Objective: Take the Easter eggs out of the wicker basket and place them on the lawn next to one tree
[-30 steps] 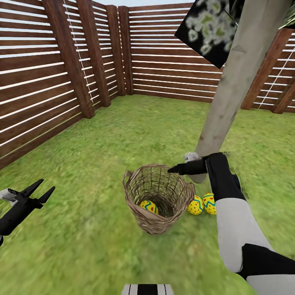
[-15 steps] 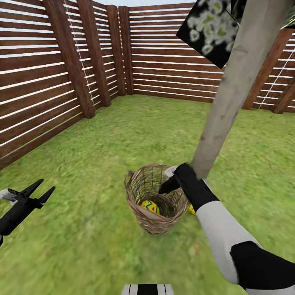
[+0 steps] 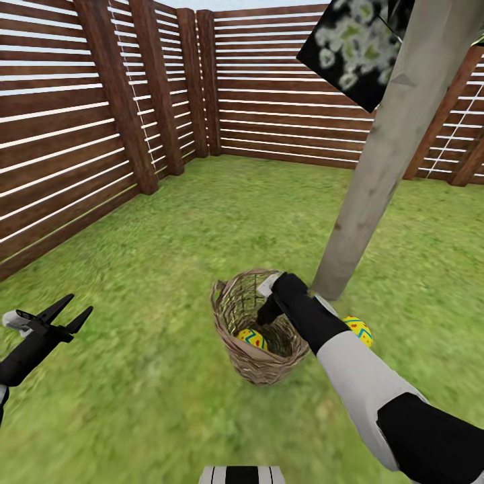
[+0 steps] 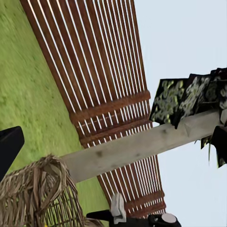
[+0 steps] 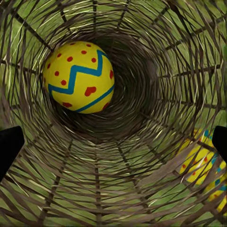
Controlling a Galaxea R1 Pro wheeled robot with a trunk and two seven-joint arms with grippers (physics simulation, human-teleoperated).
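Observation:
The wicker basket [image 3: 259, 363] stands upright on the lawn [image 3: 202, 228] at the foot of the tree [image 3: 376, 168] with the pale trunk. One Easter egg [image 3: 251, 338] lies at the basket's bottom, and it shows large in the right wrist view [image 5: 79, 77]. Another egg [image 3: 359, 330] rests on the grass to the right of the basket, in front of the trunk, partly behind my right forearm. Yellow egg colour [image 5: 202, 161] also shows through the weave. My right gripper [image 3: 266, 310] is open and reaches down into the basket's mouth, above the egg, holding nothing. My left gripper [image 3: 66, 314] hangs open over the grass far to the left.
A brown slatted wooden fence [image 3: 81, 128] runs along the left side and the back of the lawn. Dark leaves [image 3: 349, 47] hang above by the trunk. The trunk stands close behind the basket. Open grass lies in front and to the left.
My right gripper has swung from beside the trunk to the left and down into the basket's mouth. My forearm now covers part of the eggs on the grass. The left arm has stayed still.

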